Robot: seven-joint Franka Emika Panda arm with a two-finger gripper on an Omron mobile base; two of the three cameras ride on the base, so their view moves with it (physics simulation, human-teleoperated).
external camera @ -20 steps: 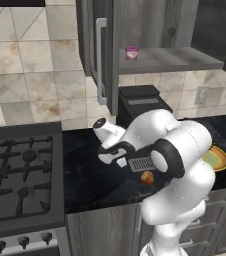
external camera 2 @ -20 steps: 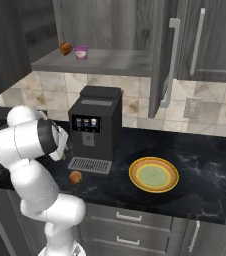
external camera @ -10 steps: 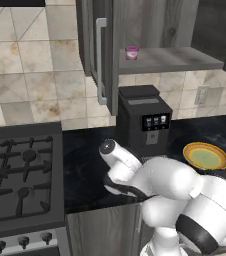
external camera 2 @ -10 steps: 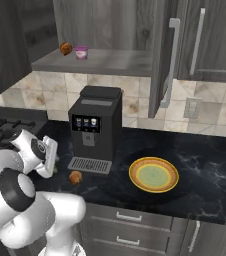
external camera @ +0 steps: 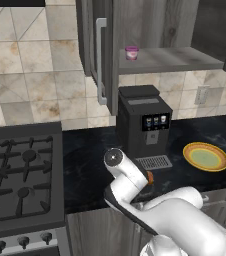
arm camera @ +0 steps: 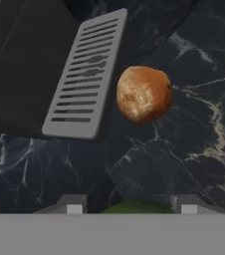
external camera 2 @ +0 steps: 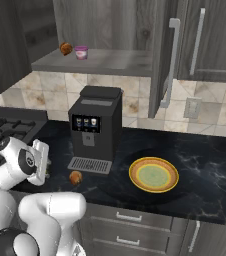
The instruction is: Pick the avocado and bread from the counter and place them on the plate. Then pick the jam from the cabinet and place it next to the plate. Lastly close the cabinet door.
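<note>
Fingers (arm camera: 128,206) closed on avocado (arm camera: 133,207), green sliver between tips in your hand view; bread (arm camera: 144,94) on surface (arm camera: 184,164) beside drip tray (arm camera: 84,79). Right base view: bread (external camera 2: 75,177) before coffee machine (external camera 2: 95,125), plate (external camera 2: 153,175) well right. Left base view: jam (external camera: 131,52) on cabinet shelf (external camera: 170,60).

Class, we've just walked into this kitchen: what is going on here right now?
A white robot arm has its gripper low over the black counter, with the green avocado between its fingertips. The bread lies on the counter beside the coffee machine's drip tray. The yellow plate has nothing on it yet. The jam sits on the shelf of the cabinet, and the cabinet door is open.
</note>
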